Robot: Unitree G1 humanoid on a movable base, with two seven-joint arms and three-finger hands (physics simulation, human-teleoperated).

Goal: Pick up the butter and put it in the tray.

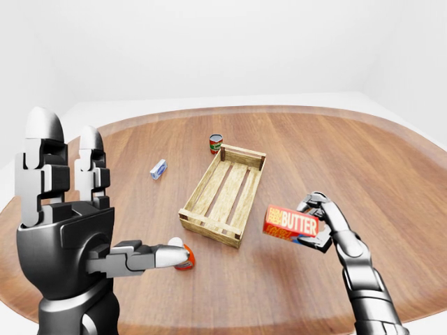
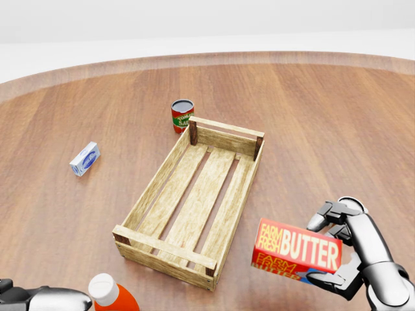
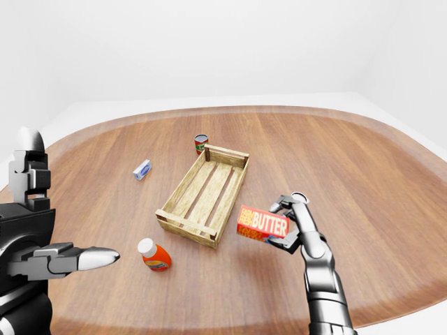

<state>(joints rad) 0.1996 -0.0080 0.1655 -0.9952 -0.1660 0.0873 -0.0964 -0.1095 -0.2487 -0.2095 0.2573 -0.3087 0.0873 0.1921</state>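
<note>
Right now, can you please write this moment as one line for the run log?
phase: carry | right hand: shut on butter box, held off the table | left hand: open, raised | wooden tray: holds nothing | butter box: right of tray in head view

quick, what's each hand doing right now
Left hand: open, fingers upright, holding nothing.
Right hand: closed on the butter box, held off the table beside the tray.

A round wooden table (image 2: 311, 116) carries everything. On it lie a crate (image 2: 194, 201), two cans (image 2: 182, 115), a small carton (image 2: 85, 159) and a bottle (image 3: 154, 255).
</note>
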